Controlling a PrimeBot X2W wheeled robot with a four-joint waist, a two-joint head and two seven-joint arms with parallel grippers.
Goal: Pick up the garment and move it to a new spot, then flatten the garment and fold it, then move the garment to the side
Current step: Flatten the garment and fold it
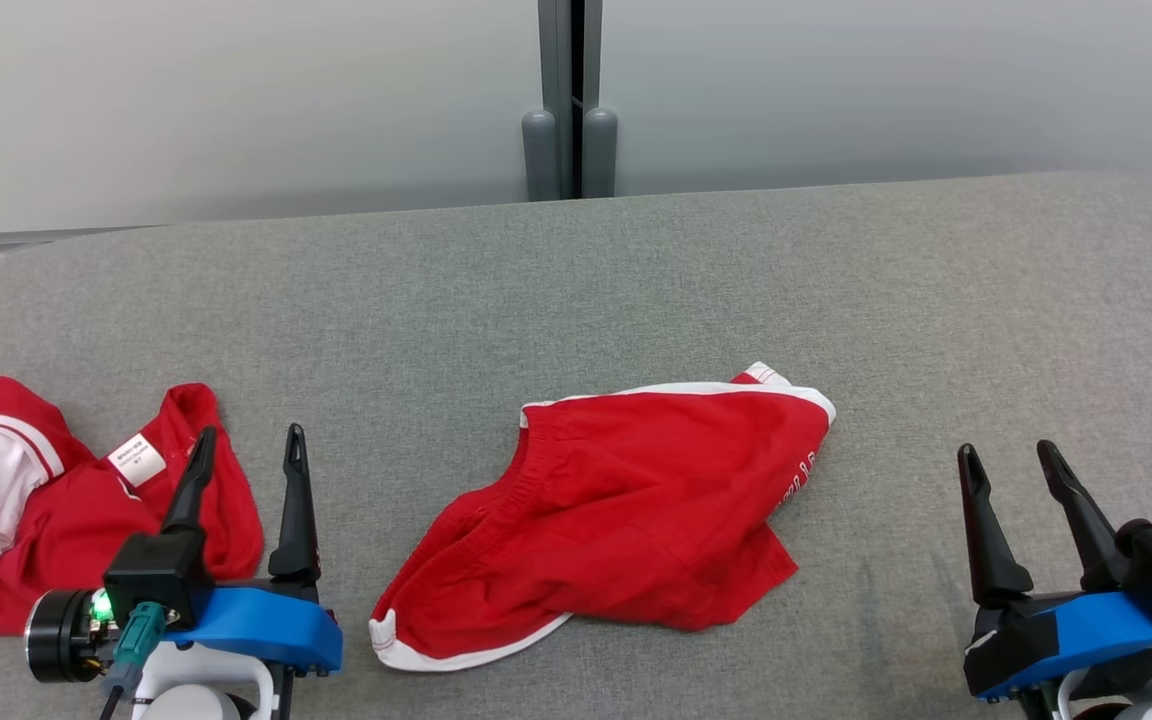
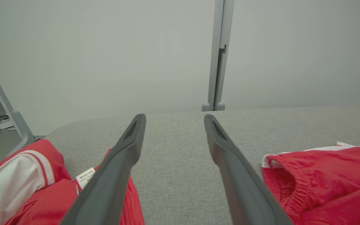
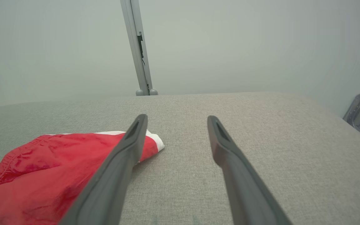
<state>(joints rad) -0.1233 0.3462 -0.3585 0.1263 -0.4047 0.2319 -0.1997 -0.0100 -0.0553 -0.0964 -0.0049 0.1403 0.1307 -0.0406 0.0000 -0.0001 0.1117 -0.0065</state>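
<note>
**Stage.** No step of the task shows as done. The red shorts lie rumpled on the grey cloth tabletop, closer to your near edge than the far one. They sit between the two grippers and touch neither.
- They are not flat: one layer laps over another at the near right, and a white-trimmed corner curls at the near left.
- No tidy fold has been made.
- By my reading, everything is left to do: pick up, shift, flatten, fold, set aside.

**Left gripper**. Its fingers are spread with nothing between them, low at your lower left. It overlaps the edge of a second red-and-white garment, heaped at the table's left with a white label showing. You can't tell whether the gripper touches that cloth. I take the shorts as your garment because they lie central, but that is a judgement.

**Right gripper**. Its fingers are spread and empty, over bare table to the right of the shorts and apart from them.

**Lie of the shorts.** In the head view the long axis runs diagonally, from near left to far right.
- The gathered elastic waistband sits at the far left end, turned toward your left gripper.
- The far right end tapers to a white-trimmed tip.
- Pale lettering runs down the right edge, too small to read.
- The leg openings are buried in the folds, so you can't tell which way they face.
</note>
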